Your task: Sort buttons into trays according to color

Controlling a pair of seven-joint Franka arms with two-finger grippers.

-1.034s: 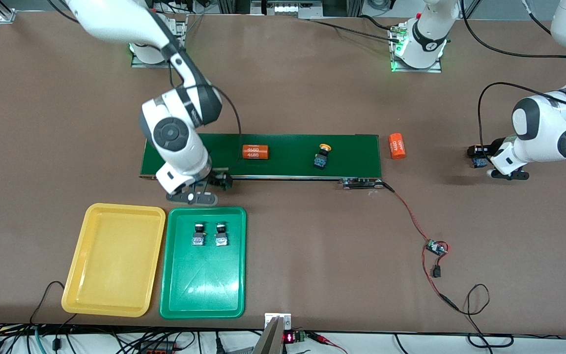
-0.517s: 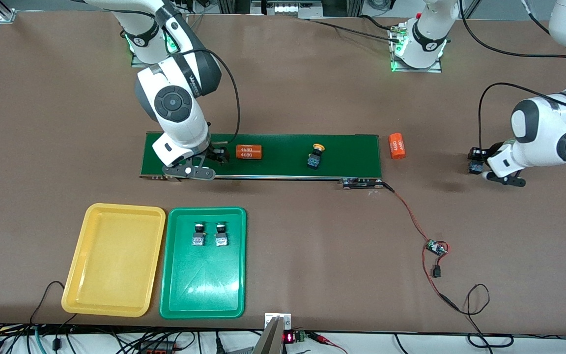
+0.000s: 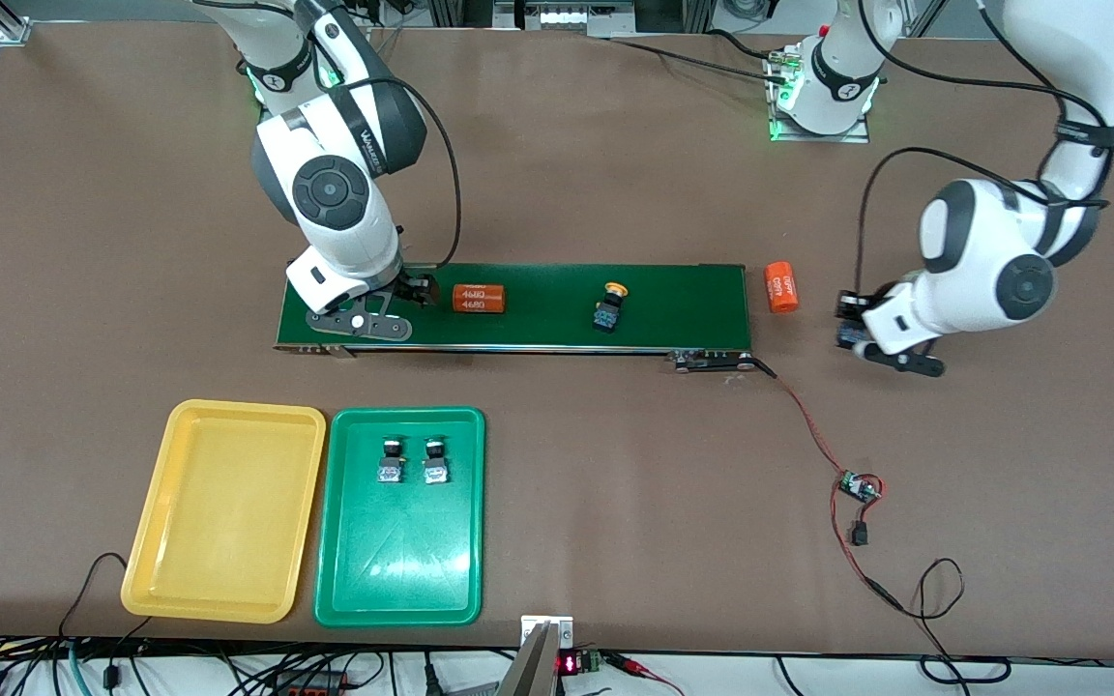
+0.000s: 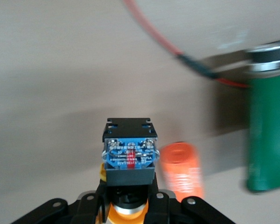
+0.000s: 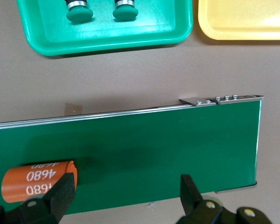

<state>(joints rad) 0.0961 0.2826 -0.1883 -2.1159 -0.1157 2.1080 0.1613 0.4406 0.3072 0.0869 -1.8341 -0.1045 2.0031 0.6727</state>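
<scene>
Yellow-capped button (image 4: 129, 154) sits clamped in my left gripper (image 3: 857, 333) over bare table at the belt's (image 3: 557, 333) three o'clock, likely for feeding; right gripper (image 5: 126, 193) hangs spread over the nine o'clock end, beside the cylinder (image 3: 479, 298), awaiting the belt button (image 3: 606, 309); green pair (image 3: 412, 462) already trayed.
</scene>
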